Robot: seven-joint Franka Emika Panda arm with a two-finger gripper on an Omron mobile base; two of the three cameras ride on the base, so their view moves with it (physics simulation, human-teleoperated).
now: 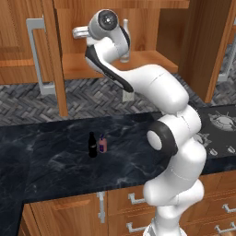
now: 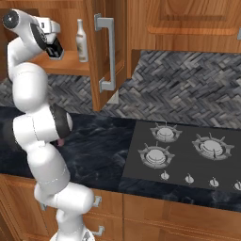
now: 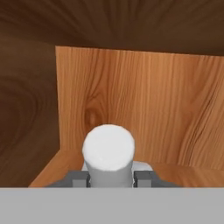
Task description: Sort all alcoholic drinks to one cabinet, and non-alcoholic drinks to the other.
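On the table (image 1: 55,156), the black cola bottle (image 1: 92,144) and pink bottle (image 1: 103,144) wait below the cabinet shelf (image 1: 83,67). Up there, fingers (image 3: 111,178) grip the white-capped bottle (image 3: 108,151), beside the slim cream bottle (image 2: 82,41). Release tilted, and it topples.

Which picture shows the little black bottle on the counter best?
The left base view: the black bottle stands upright on the dark counter, in full, close beside a shorter pink bottle. In the right base view the arm covers that spot. The hand view looks into a wooden cabinet over a white cap.
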